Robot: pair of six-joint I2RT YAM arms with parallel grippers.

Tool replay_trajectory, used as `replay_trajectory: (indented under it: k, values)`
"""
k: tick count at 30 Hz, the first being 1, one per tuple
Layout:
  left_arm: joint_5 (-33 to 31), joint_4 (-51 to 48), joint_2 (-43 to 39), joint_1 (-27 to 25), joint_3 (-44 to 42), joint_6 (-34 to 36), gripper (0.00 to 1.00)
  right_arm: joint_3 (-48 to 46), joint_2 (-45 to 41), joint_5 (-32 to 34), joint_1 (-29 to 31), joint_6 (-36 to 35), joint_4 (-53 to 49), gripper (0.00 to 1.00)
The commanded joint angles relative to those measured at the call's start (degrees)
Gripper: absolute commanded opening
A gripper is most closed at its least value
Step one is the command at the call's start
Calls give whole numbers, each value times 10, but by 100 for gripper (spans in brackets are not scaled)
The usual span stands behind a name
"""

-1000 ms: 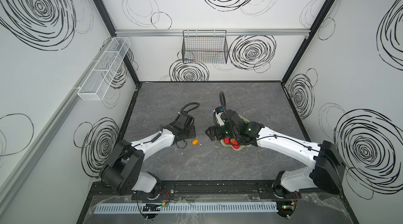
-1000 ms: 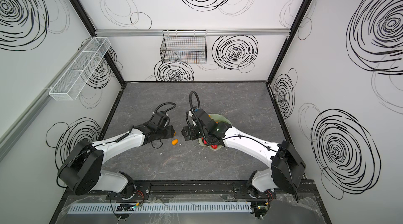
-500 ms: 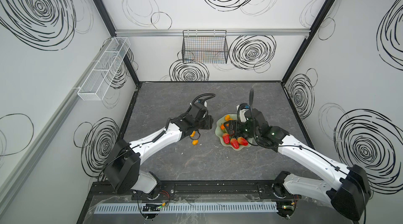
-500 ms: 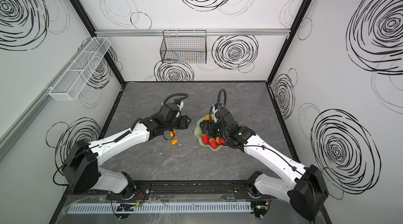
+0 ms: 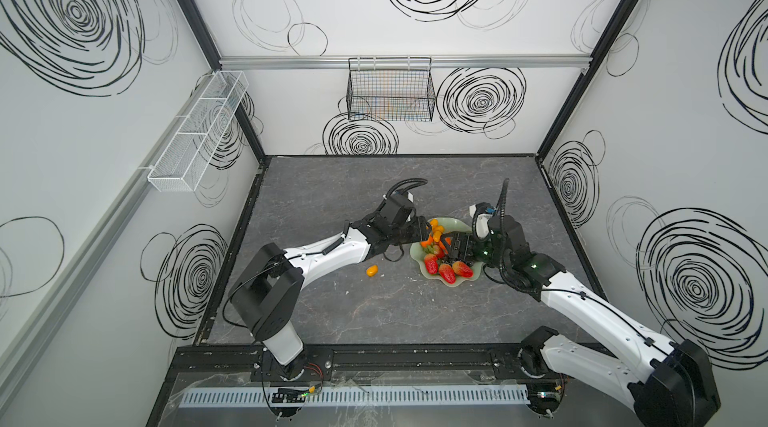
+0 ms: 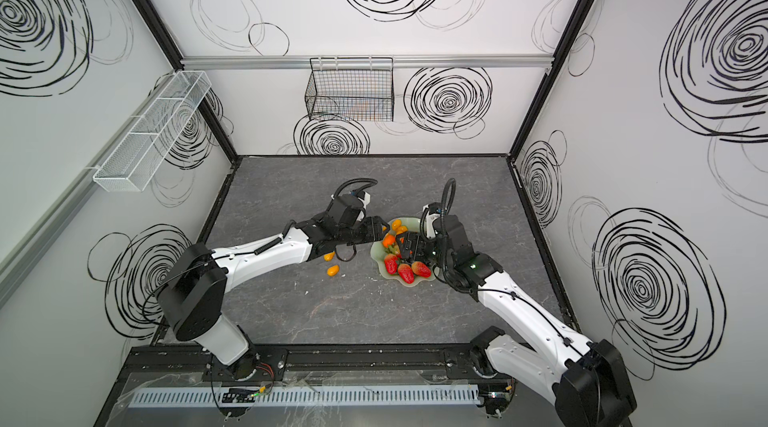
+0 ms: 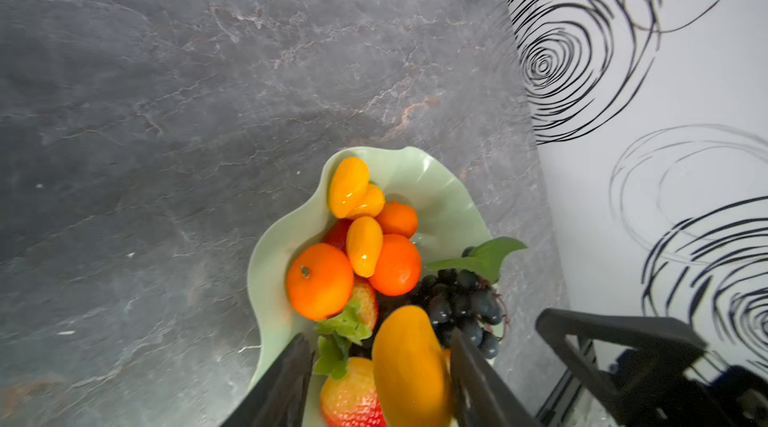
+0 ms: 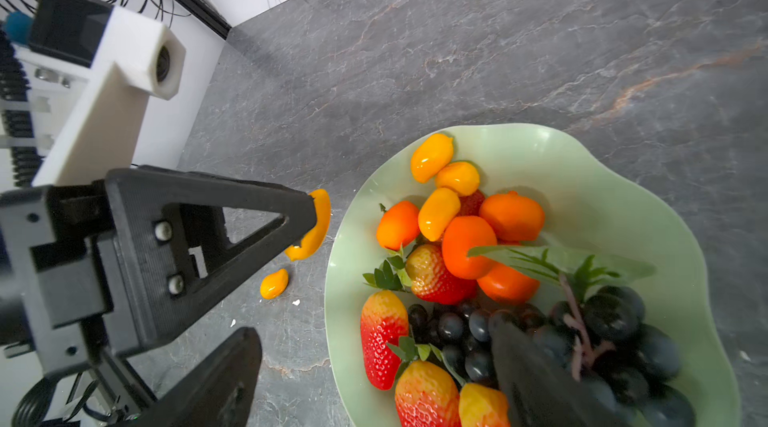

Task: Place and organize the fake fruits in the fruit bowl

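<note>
Fruit bowl (image 8: 602, 196), pale green with a wavy rim, sits on the grey stone-look table (image 5: 374, 321), right of centre in both top views, between the two grippers. It holds tangerines (image 8: 467, 246), kumquats (image 8: 438, 213), strawberries (image 8: 382, 342) and a dark grape bunch (image 8: 615, 321) with a green leaf, all piled touching one another.

The left gripper (image 7: 380, 337) hangs over the bowl's edge with a raised kumquat (image 7: 409, 366) between its fingers. The fruit touches one finger and a gap shows beside the other, so I cannot tell whether it is clamped. The right gripper (image 5: 449, 245) is spread wide and holds nothing; one finger (image 8: 540, 383) is over the grapes, and the other looks to be outside the rim.

Off the bowl, a loose kumquat (image 5: 371, 270) lies on the table near the left arm. In a top view a second loose kumquat (image 6: 329, 256) shows just beside it, at the arm's edge.
</note>
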Motion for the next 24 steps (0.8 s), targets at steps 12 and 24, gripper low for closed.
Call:
replay_trajectory:
  k: [12,24]
  values:
    - [43,70,14,1,-11,-42,58,54,101,-59,-21,7,39,91]
    - [54,79,11,-2,-19,-48,58,83,158,-19,-48,26,10,91]
